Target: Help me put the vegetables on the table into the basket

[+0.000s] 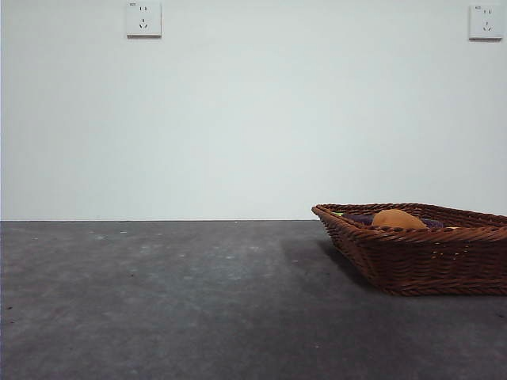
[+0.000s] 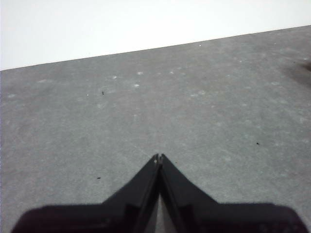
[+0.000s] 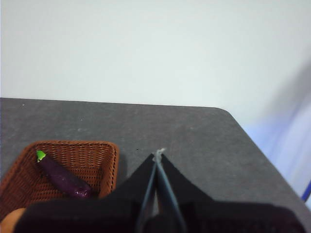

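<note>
A: Two tools, both shut with nothing between their jaws. The left tool (image 2: pixel 159 158) hangs above bare, mottled dark grey bench (image 2: pixel 146 111), its black tips meeting in a point. The right tool (image 3: pixel 159 154) is pinched together the same way, over the bench near its rounded corner, just beside the basket.

B: And the vegetables?

A: In the shallow reddish-brown woven wicker basket (image 1: pixel 428 257), which sits on the bench at the right side of the front view, partly cut by the picture's edge. The smooth orange-brown potato-like lump (image 1: pixel 398 219) rises just above the braided rim. Behind it lies something dark purple, mostly hidden from this low angle.

B: The eggplant?

A: Yes; the right wrist view shows the slim dark purple eggplant (image 3: pixel 62 177) with its green stem, lying on the basket's floor. An orange edge shows at that picture's corner too (likely the same lump). I cannot see the yellow one clearly anywhere.

B: Farther back?

A: A plain pale wall with two white power sockets (image 1: pixel 143 19) high up.
</note>
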`<action>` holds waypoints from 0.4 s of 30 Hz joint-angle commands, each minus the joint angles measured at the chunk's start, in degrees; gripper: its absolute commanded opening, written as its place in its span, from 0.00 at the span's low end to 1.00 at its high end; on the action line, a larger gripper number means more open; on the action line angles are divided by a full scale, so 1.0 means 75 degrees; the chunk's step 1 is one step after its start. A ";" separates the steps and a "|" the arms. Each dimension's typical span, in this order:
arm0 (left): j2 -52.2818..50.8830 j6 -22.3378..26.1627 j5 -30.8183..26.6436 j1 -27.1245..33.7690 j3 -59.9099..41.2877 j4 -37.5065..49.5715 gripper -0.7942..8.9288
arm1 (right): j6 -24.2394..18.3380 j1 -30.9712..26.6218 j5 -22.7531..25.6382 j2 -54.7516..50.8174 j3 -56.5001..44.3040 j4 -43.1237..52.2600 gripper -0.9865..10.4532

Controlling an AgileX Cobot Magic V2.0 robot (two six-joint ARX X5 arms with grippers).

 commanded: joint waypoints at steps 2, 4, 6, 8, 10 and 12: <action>0.0009 -0.0070 0.0032 0.0015 -0.0093 0.0064 0.08 | 0.0443 0.0003 0.0064 -0.0568 -0.1600 0.1070 0.09; 0.0009 -0.0070 0.0035 0.0015 -0.0090 0.0064 0.08 | 0.0583 0.0003 0.0067 -0.0868 -0.2209 0.1428 0.09; 0.0012 -0.0070 0.0032 0.0015 -0.0093 0.0064 0.08 | 0.0702 0.0003 0.0175 -0.1154 -0.2766 0.1719 0.09; 0.0012 -0.0070 0.0032 0.0015 -0.0090 0.0064 0.08 | 0.0702 0.0003 0.0303 -0.1381 -0.3191 0.1853 0.09; 0.0012 -0.0070 0.0032 0.0015 -0.0093 0.0064 0.08 | 0.0702 0.0003 0.0405 -0.1585 -0.3544 0.1944 0.09; 0.0012 -0.0070 0.0032 0.0015 -0.0090 0.0064 0.08 | 0.0702 0.0003 0.0408 -0.1775 -0.3821 0.1947 0.09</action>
